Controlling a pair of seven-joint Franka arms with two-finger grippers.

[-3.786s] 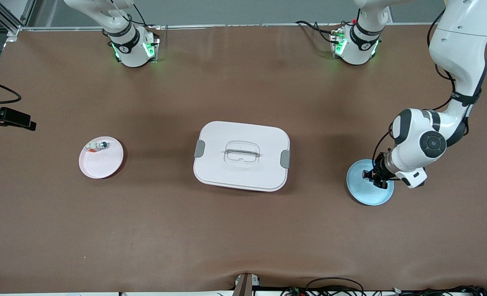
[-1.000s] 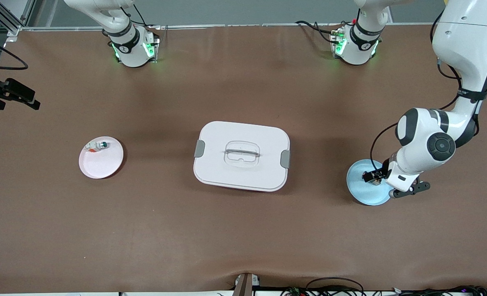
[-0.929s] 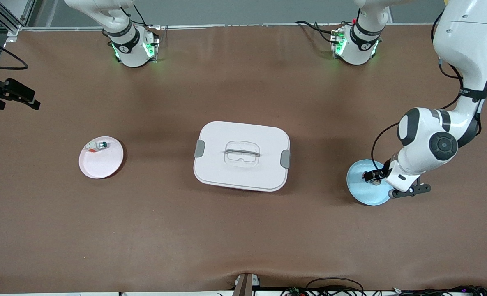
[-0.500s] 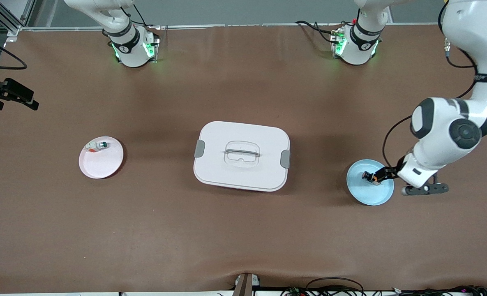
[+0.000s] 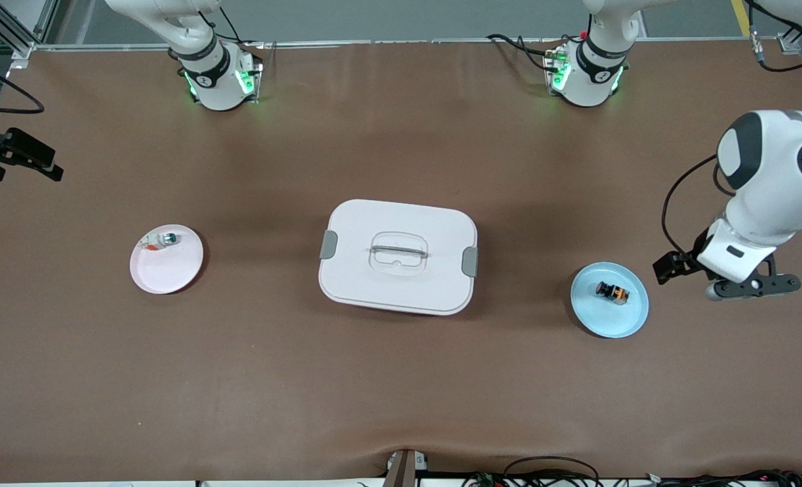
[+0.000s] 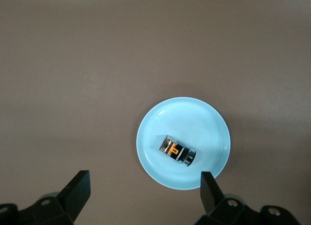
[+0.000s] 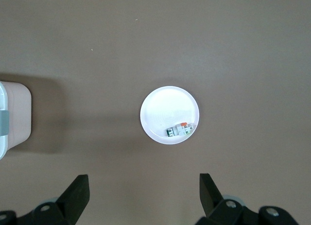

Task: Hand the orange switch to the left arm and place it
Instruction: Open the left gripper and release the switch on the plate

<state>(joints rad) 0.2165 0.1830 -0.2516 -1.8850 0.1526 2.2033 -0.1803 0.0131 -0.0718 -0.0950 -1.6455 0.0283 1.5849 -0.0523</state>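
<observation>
Orange switch lies on the blue plate, toward the left arm's end of the table from the box. In the front view the left gripper has let it go and pulled up and away since half a second ago, and now hangs over bare table beside the plate. The right gripper waits over the table edge at the right arm's end, unmoved. The pink plate with its white-and-green component is as before.

Left wrist view: the fingers stand wide apart and empty, with the switch on the plate below.

Right wrist view: its fingers are also spread wide over the pink plate, holding nothing.
</observation>
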